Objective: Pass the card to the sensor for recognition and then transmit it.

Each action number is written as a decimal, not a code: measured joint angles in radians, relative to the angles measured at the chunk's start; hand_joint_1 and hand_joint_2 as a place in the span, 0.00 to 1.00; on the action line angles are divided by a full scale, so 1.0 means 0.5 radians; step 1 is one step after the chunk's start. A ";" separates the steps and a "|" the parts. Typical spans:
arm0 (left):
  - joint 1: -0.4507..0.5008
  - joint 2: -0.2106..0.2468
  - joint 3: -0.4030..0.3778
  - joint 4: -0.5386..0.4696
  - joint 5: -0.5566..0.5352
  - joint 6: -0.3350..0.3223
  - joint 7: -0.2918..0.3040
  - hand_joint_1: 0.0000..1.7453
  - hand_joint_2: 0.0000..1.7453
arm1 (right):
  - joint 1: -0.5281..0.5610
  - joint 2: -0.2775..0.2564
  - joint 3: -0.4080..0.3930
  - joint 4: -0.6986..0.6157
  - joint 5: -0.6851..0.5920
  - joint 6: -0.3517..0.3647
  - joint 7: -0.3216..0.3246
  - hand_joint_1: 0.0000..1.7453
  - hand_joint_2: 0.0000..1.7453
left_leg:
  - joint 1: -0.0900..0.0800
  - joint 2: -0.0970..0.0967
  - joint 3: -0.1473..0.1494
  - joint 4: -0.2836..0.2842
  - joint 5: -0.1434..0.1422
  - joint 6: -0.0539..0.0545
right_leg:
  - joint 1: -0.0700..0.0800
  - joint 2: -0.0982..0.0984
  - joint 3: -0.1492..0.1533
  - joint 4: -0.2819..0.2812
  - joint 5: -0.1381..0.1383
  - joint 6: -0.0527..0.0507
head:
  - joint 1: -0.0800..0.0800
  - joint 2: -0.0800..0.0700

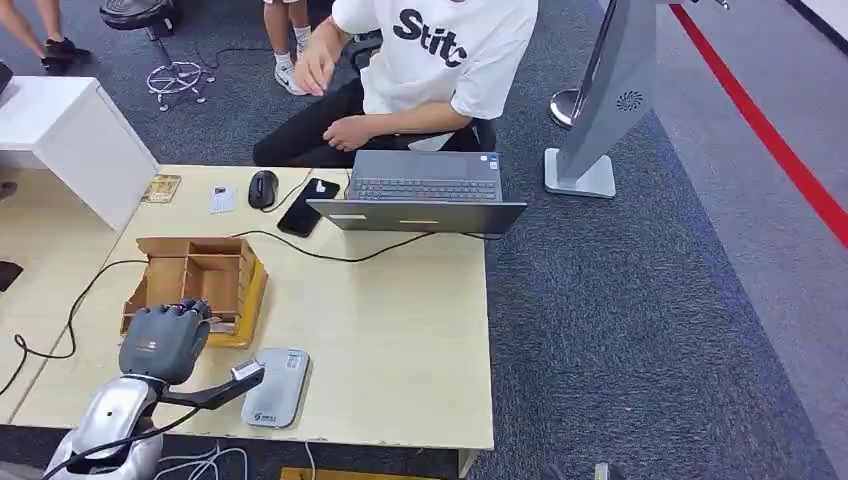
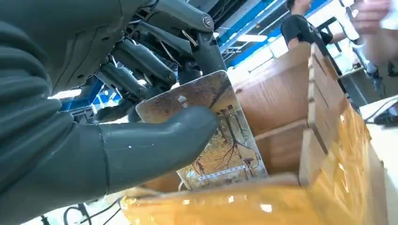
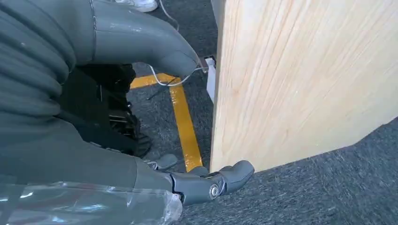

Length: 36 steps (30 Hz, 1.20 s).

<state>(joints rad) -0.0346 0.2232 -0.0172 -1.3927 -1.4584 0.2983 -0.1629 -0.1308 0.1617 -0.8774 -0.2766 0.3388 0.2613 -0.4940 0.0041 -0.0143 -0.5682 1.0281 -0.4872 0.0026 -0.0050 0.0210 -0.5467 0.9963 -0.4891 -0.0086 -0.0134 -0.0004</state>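
Reaching into the wooden box point(image 1: 200, 275) at the lower left of the head frame, our left hand point(image 1: 165, 340) sits over the box's near end, fingers curled down inside. From the left wrist camera we see what it has: the card point(image 2: 220, 136), printed with a brown tree scene, is pinched between our thick grey thumb point(image 2: 159, 140) pressed on its face and the darker fingers point(image 2: 141, 61) behind it. The card stands roughly upright in a compartment, its lower edge hidden behind the box's glossy yellow front wall. Just right of our wrist in the head frame, the grey sensor pad point(image 1: 275, 388) lies flat on the pale table point(image 1: 400, 320), close to the near edge and apart from the box. Farther up the frame we have a laptop point(image 1: 420, 195), a black phone point(image 1: 308, 206), a mouse point(image 1: 262, 188) and a small white card point(image 1: 222, 198), with a black cable point(image 1: 340, 256) running across the tabletop. A person in a white shirt point(image 1: 440, 50) sits behind the laptop. Our right hand point(image 3: 206, 180) hangs beside the table's wooden side panel point(image 3: 300, 79), above grey carpet and a yellow tape line point(image 3: 185, 126); its fingers are loosely extended, nothing in them.
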 joint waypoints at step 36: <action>-0.537 -0.163 -0.081 -0.470 0.175 -0.198 0.031 1.00 1.00 | -0.018 0.024 0.000 0.001 0.060 -0.011 0.035 0.00 1.00 | 0.000 0.001 -0.001 0.001 0.001 0.001 | 0.000 0.000 0.000 0.000 0.003 0.000 | 0.000 0.000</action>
<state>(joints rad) -0.3032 0.1419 -0.0576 -1.6278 -1.3710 0.1995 -0.1472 -0.1397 0.1736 -0.8774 -0.2762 0.3685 0.2556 -0.4765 0.0040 -0.0140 -0.5687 1.0284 -0.4866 0.0028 -0.0052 0.0212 -0.5470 0.9963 -0.4875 -0.0085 -0.0133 -0.0004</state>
